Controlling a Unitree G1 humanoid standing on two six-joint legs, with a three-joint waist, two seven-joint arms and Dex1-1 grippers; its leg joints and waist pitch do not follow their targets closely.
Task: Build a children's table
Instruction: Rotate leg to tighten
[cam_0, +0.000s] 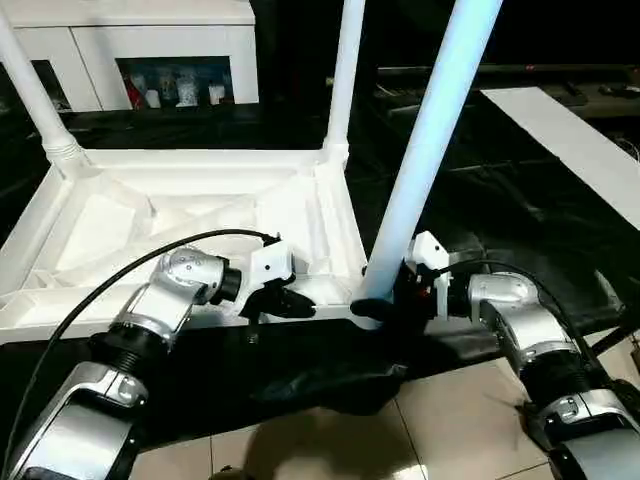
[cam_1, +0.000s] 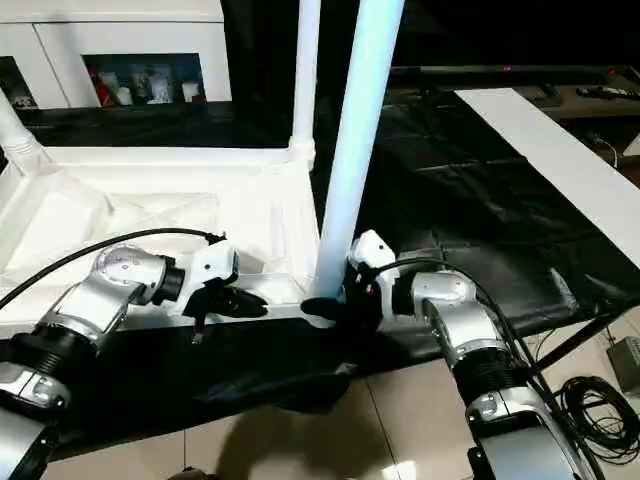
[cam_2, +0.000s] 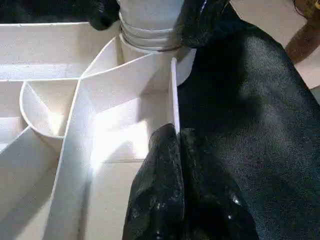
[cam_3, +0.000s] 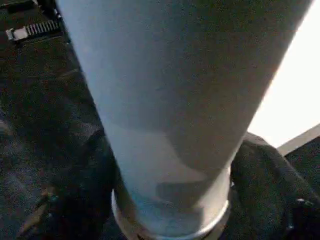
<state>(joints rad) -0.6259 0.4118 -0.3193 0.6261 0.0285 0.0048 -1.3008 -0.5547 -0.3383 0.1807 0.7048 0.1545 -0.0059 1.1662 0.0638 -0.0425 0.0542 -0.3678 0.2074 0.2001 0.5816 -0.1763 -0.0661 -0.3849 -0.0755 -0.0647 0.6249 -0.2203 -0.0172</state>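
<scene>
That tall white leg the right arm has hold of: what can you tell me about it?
The leg is a long, smooth white tube, plastic by the look of it, wider at the bottom and ringed there. It stands nearly upright, leaning slightly, its foot in the near right corner socket of the upturned table top. The right gripper has its black fingers on either side of the base. Its upper end runs out of view.
</scene>
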